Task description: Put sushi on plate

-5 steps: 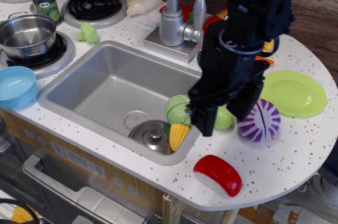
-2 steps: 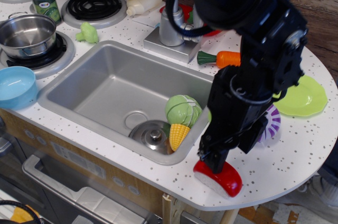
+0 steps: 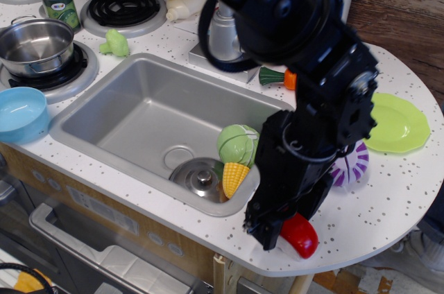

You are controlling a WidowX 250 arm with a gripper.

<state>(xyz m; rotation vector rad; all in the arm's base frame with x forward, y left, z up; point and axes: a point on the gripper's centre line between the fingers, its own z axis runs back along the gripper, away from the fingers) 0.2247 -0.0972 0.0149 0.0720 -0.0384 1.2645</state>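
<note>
The sushi [image 3: 300,236], glossy red on top, lies on the speckled counter near the front edge; only its right half shows. My gripper [image 3: 276,229] has come down over its left half, the black fingers at or around it. They have not closed. The light lime-green plate [image 3: 399,124] sits empty at the counter's right edge, behind and to the right of the sushi. My arm hides only part of the ground between them.
A purple cabbage [image 3: 352,164] peeks out between arm and plate. The sink [image 3: 132,110] holds a green cabbage [image 3: 238,143], a corn cob [image 3: 234,177] and a lid [image 3: 199,178]. A carrot [image 3: 279,78] lies by the faucet [image 3: 223,30]. A blue bowl [image 3: 21,114] and a pot [image 3: 33,46] stand at left.
The arm has swung from above the sink's right edge forward and down to the sushi. It now covers the sushi's left half and part of the purple cabbage.
</note>
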